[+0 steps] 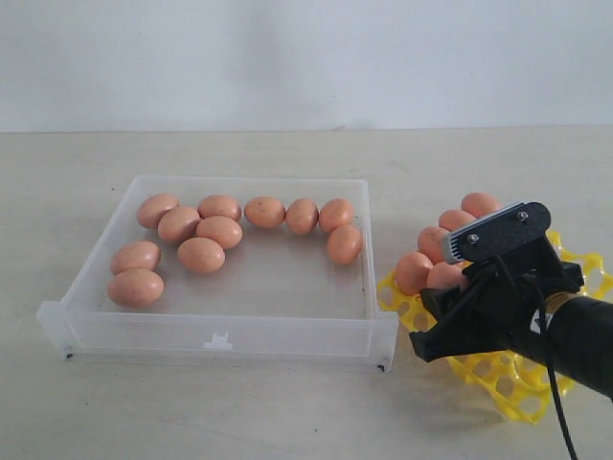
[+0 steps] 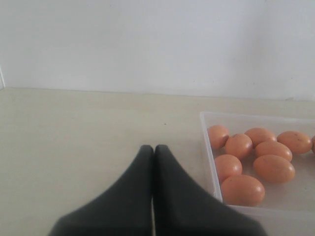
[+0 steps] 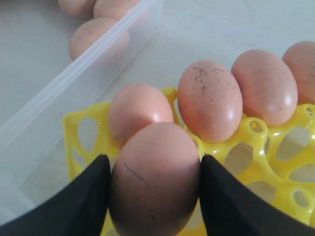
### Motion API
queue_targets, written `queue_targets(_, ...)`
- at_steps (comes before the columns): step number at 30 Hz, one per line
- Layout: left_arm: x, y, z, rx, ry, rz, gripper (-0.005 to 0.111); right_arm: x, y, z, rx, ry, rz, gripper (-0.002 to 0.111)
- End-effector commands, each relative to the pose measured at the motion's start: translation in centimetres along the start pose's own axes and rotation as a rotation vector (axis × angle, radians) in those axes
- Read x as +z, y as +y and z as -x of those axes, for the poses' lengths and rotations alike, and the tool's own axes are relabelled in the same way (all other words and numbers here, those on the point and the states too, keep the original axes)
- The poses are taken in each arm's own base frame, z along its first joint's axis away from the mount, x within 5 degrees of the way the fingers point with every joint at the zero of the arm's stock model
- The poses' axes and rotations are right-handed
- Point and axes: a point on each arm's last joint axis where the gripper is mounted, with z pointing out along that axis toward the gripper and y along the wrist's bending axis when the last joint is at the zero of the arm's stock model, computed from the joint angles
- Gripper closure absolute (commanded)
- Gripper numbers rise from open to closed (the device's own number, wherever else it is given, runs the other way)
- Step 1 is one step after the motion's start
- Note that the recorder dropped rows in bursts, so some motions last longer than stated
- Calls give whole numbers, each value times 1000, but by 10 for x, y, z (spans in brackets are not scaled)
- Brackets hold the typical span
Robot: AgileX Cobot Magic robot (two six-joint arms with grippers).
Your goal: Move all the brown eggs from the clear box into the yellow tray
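My right fingers (image 3: pixel 81 206) clasp a brown egg (image 3: pixel 155 182) over the yellow tray (image 3: pixel 70 123), lower right of the exterior view; my left fingers (image 2: pixel 133 196) are pressed together, empty.

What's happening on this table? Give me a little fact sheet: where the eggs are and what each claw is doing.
clear box: eleven brown eggs inside, mostly toward the back wall
yellow tray: right of the box, four seated eggs in a row
right gripper: closed on a fifth egg over the tray
left gripper: shut, holding nothing, above the table beside the box
job status: unfinished
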Motion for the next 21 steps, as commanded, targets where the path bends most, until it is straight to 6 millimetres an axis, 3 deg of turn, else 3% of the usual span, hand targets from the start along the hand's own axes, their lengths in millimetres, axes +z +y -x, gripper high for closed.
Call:
queue_targets(1,0,0,-1,4,0,1,111,0,-1,0,1,6,-1,102)
queue_targets(21,0,0,-1,4,0,1,111,0,0,-2,39,21,1,101)
